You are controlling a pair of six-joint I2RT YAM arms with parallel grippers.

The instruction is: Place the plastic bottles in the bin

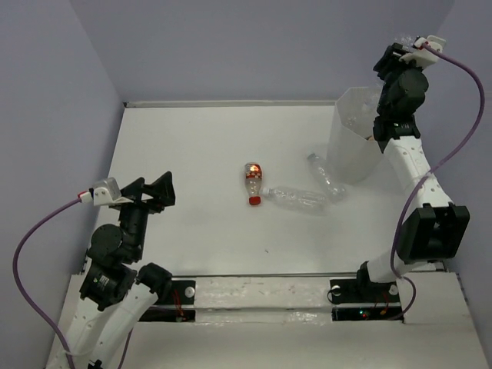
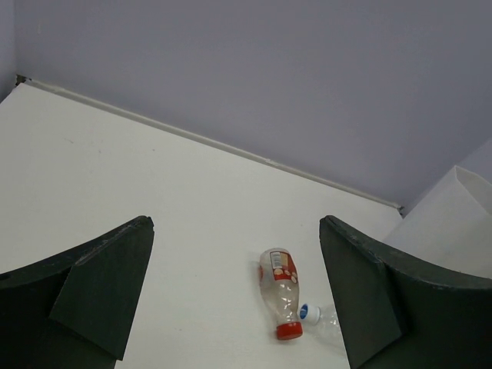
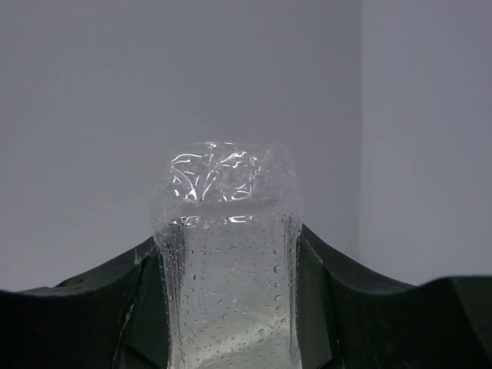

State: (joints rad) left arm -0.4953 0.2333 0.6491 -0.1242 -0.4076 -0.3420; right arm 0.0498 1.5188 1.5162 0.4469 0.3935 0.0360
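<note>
Your bin point(image 1: 350, 138) stands far right, contents unclear. Your right gripper point(image 3: 228, 250), high up by it, is clamped on a crinkled bottle point(image 3: 228, 307). Left gripper point(image 2: 237, 224) gapes wide, empty. Mid-table lie the long clear bottle point(image 1: 297, 199), cap-to-cap with the red-capped bottle point(image 1: 253, 183), and a short clear bottle point(image 1: 327, 178) beside the bin

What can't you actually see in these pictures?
Inside of the bin: top view, the right arm covers part of its opening.
Held clear bottle: right wrist view, lower part cut off by the bottom edge.
Capped clear bottle: left wrist view, mostly behind a finger.
Red-capped bottle: label text too small to read.
</note>
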